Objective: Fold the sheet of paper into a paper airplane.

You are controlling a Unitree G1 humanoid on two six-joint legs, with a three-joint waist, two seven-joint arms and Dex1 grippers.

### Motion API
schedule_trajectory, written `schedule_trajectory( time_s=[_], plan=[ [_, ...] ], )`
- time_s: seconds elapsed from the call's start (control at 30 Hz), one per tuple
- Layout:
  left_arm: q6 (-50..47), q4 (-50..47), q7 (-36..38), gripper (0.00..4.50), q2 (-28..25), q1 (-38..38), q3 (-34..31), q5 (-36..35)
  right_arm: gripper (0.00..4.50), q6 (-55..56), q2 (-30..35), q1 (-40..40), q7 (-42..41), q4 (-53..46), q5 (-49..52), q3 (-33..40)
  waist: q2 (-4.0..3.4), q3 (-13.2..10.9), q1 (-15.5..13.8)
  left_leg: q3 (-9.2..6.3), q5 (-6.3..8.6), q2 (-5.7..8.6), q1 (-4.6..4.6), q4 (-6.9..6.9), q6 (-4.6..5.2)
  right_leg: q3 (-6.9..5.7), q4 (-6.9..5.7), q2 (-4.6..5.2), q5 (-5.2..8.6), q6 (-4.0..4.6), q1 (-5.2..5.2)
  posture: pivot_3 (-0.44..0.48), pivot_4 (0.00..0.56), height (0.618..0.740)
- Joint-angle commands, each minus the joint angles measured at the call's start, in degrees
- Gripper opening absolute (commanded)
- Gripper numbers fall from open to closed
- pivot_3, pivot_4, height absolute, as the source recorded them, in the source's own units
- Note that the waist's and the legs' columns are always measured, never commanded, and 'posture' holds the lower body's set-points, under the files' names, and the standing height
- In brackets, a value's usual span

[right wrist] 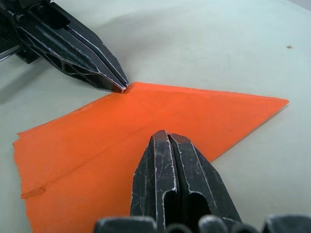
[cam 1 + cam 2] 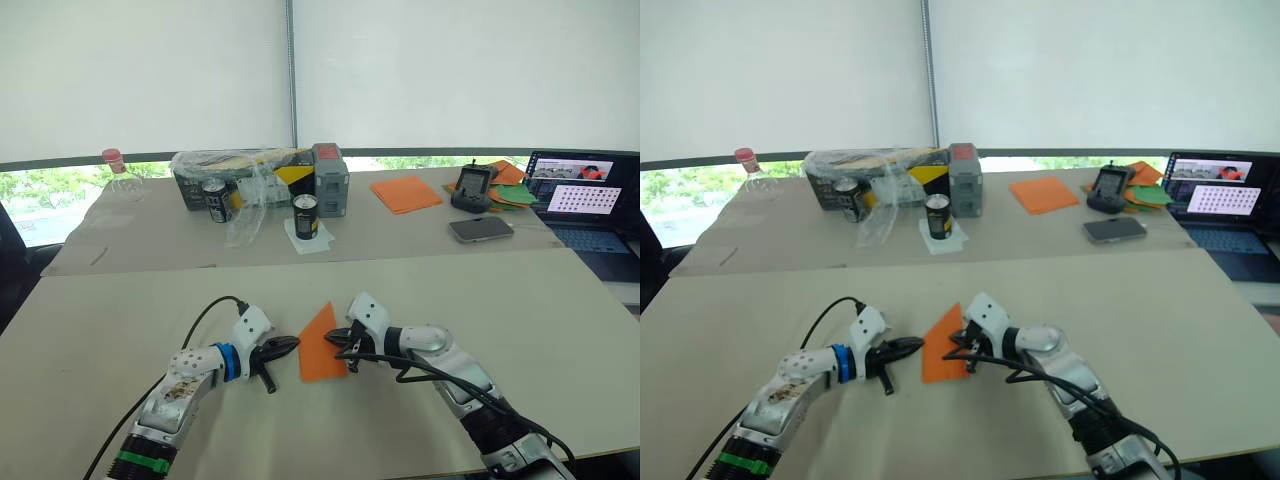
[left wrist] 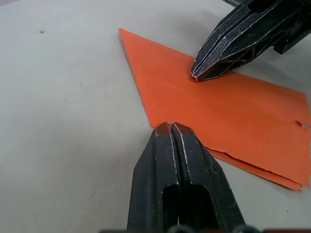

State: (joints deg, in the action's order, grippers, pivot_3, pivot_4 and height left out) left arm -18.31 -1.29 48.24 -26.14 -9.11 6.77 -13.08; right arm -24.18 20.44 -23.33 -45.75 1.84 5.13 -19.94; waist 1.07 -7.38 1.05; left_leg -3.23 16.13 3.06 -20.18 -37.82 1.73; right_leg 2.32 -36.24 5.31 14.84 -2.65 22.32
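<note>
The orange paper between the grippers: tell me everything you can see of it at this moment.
The sheet of paper is thin, bright orange and lies flat on the pale table. It is partly folded: one end tapers to a sharp point aimed away from the robot, the near end is square, and doubled layers show along one edge with a small nick. The left gripper, fingers shut, touches its left edge. The right gripper, also shut, presses its tip on the paper's right side.
</note>
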Motion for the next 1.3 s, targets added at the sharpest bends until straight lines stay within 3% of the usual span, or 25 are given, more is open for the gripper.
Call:
schedule_trajectory(
  time_s=[0.03, 0.17, 0.27, 0.3, 0.4, 0.8, 1.0, 1.23, 1.3],
  plan=[
    [-4.9, -1.7, 0.6, 0.06, 1.2, 0.7, -3.6, -6.4, 0.0, -3.0, 1.6, 0.5, -0.5, -1.7, -0.2, 0.3, -0.03, -0.1, -0.1, 0.0, 0.0, 0.0, -0.06, 0.0, 0.0, -0.01, 0.0, 0.0, 0.0, 0.0, 0.05, 0.0, 0.15, 0.74],
    [-11.2, -6.5, 0.4, 0.06, 0.5, 0.0, -9.1, -14.1, 0.0, -6.9, 3.3, 0.1, -1.5, -9.4, 2.6, 2.6, 0.04, -0.2, -0.3, 0.0, -0.02, 0.04, -0.68, -0.02, -0.01, -0.01, -0.09, 0.0, -0.03, 0.0, 0.75, 0.0, 0.15, 0.74],
    [-10.4, -5.8, 1.6, 0.06, -3.2, -0.3, -9.6, -12.5, 0.0, -10.3, 5.2, -1.2, -2.1, -14.7, 4.9, 5.0, 0.08, -0.2, -0.3, 0.0, -0.13, 0.14, -1.78, -0.23, -0.18, 0.01, -0.62, 0.02, -0.06, -0.02, 1.98, 0.0, 0.15, 0.74],
    [-10.0, -5.3, 1.8, 0.06, -4.1, -0.4, -9.1, -11.8, 0.0, -11.3, 5.6, -1.5, -2.1, -15.8, 5.6, 5.6, 0.08, -0.2, -0.3, 0.0, -0.4, 0.14, -2.0, -0.27, -0.63, 0.0, -0.7, -0.01, -0.07, 0.0, 2.24, 0.0, 0.15, 0.74],
    [-8.9, -4.0, 1.9, 0.06, -5.5, -0.8, -7.3, -9.9, 0.0, -14.1, 7.3, -2.4, -2.1, -18.9, 7.3, 7.4, 0.08, -0.3, -0.3, 0.0, -0.3, 0.14, -2.02, -0.26, -0.46, 0.0, -0.64, 0.0, -0.08, 0.01, 2.21, 0.0, 0.15, 0.74],
    [-10.0, -4.9, -0.4, 0.06, -0.6, -4.0, -1.5, -7.8, 0.0, -17.7, 9.8, 0.4, 1.8, -20.5, 6.5, 6.9, 0.17, -0.4, -0.3, -0.01, -0.22, 0.15, -1.97, -0.27, -0.22, -0.03, -0.58, 0.0, -0.12, 0.07, 2.08, 0.0, 0.15, 0.74],
    [-9.6, -1.8, -2.7, 0.06, -1.6, -6.6, -5.6, -7.9, 0.0, -18.5, 8.9, 1.3, 4.6, -22.1, 7.2, 8.6, 0.19, -0.4, -0.3, 0.0, -0.28, 0.14, -1.94, -0.27, -0.29, -0.02, -0.7, -0.04, -0.12, 0.08, 2.11, 0.0, 0.15, 0.74],
    [-12.5, -2.7, 7.3, 0.06, -5.5, -11.2, -6.2, -13.9, 0.0, -19.7, 12.0, 3.9, 3.8, -26.4, 8.9, 9.4, 0.19, -0.4, -0.4, 0.0, -0.32, 0.25, -1.94, -0.28, -0.25, -0.07, -0.7, -0.12, -0.12, 0.08, 2.06, 0.0, 0.15, 0.74],
    [-17.8, -0.5, 8.1, 0.6, -6.5, -14.9, -6.5, -15.8, 0.0, -20.0, 12.7, 4.2, 3.7, -27.5, 9.2, 9.9, 0.21, -0.4, -0.4, 0.0, -0.33, 0.28, -1.98, -0.34, -0.23, -0.07, -0.7, -0.12, -0.13, 0.07, 2.07, 0.0, 0.15, 0.74]
  ],
)
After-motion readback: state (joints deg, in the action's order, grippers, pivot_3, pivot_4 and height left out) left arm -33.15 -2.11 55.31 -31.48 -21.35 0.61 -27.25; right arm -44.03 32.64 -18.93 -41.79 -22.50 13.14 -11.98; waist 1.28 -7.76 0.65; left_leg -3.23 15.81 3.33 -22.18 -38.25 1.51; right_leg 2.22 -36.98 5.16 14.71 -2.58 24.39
